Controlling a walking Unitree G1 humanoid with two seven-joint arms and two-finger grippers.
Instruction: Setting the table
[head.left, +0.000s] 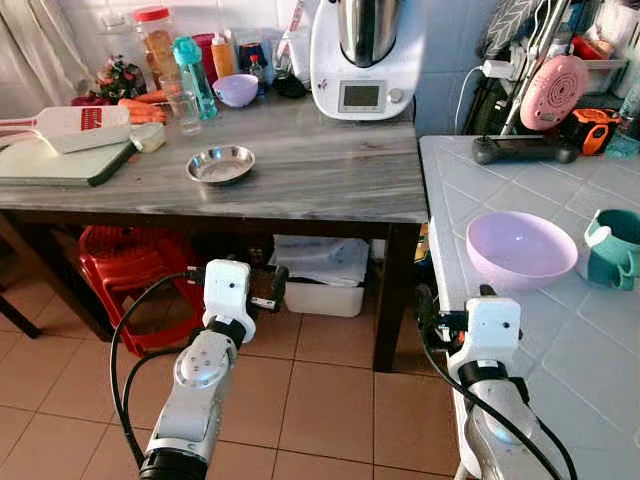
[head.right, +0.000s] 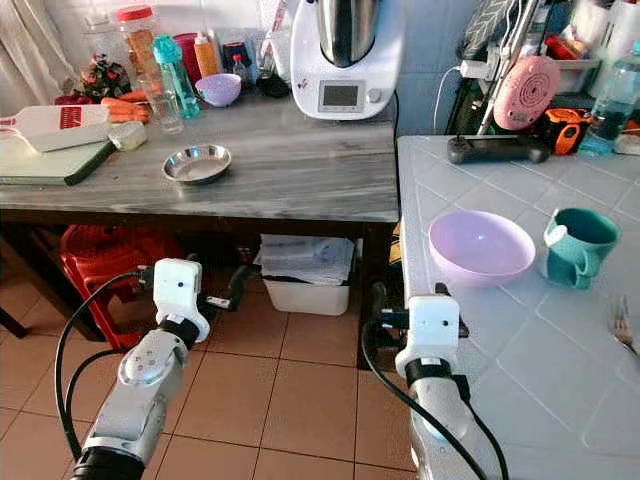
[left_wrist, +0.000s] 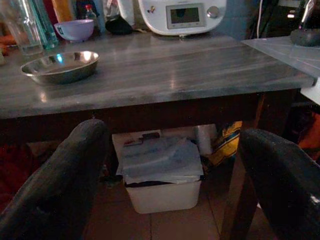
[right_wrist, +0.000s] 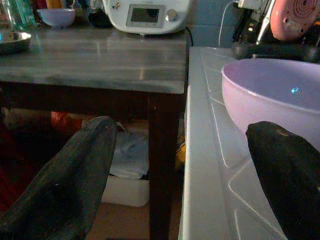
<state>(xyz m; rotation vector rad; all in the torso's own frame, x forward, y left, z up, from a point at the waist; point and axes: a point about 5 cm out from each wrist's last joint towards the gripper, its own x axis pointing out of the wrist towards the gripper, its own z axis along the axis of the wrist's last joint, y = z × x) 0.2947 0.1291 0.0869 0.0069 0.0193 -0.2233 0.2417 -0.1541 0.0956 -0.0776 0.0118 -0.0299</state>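
The robot stands at the corner where a grey wooden table (head.left: 300, 180) meets a white tiled counter (head.left: 560, 330), and both arms are raised low in front of it with nothing held. The right gripper (right_wrist: 175, 175) has its two fingers spread wide and empty, hovering at the counter's near left edge, with the lilac bowl (head.left: 520, 248) just beyond it; a teal mug (head.left: 612, 248) stands just beside the bowl toward the counter's right edge. The left gripper (left_wrist: 170, 180) is likewise spread open, held in front of the table a little above the height of its top and pointing nearly level. A small steel dish (head.left: 220, 164) sits on the table toward its left half, well apart from either gripper. The likeliest trouble is on the right — one finger looks level with the counter's edge, so a forward reach could strike the tile or shove the light bowl into the mug rather than closing on its rim. The left gripper, starting only a little above the tabletop's height, risks knocking the table's front edge if it dips on the way toward the dish.
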